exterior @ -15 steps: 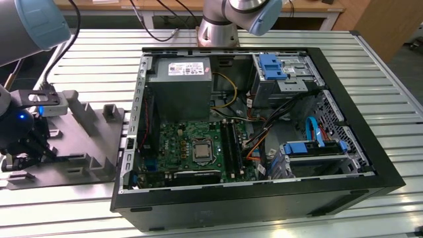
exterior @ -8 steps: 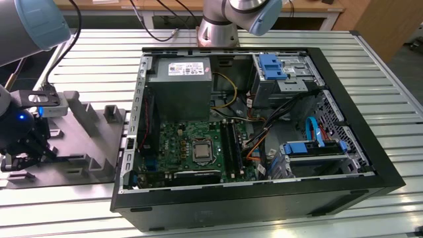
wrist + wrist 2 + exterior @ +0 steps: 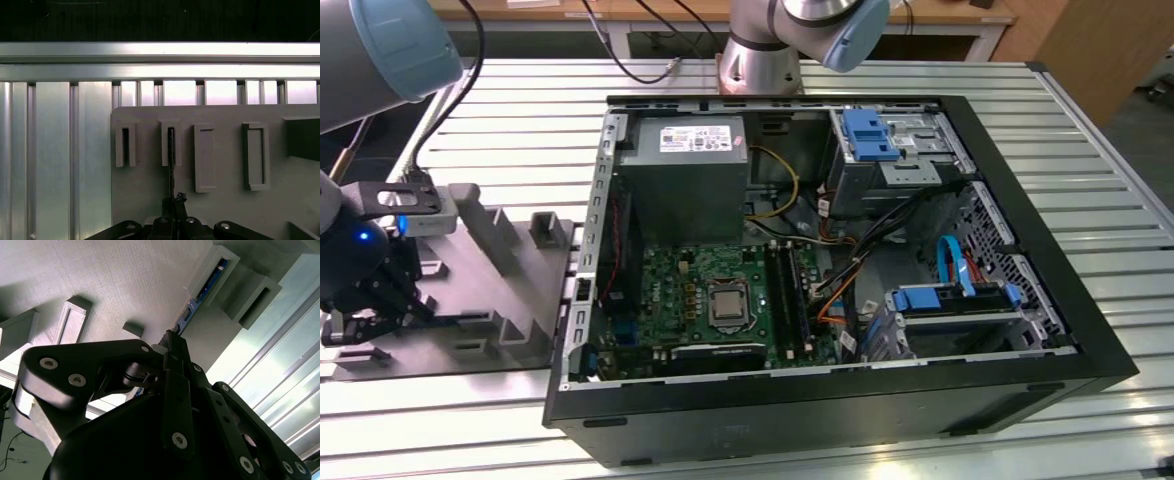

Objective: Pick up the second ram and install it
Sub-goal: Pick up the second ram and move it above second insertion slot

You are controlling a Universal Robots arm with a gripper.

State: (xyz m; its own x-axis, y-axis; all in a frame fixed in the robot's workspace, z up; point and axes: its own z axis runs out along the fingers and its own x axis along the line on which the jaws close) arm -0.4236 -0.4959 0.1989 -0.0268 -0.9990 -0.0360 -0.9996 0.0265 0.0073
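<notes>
Upright, second ram (image 3: 207,284) pinched between fingers (image 3: 176,347), in holder (image 3: 125,280)

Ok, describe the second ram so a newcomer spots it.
On the exterior view's left, beside the open computer case, lies a grey holder with slotted posts. The second ram stands edgewise in one slot by the gripper: thin, blue-green, unlike the grey posts.

One open computer case (image 3: 854,405). One green motherboard (image 3: 670,285), one CPU socket (image 3: 724,305), one grey power supply (image 3: 680,190). Two blue drive brackets: far bracket (image 3: 866,133), near bracket (image 3: 937,298). Exterior view's left: one grey holder plate (image 3: 467,355), one gripper (image 3: 360,312). One ram stick (image 3: 206,286) in second wrist view.
</notes>
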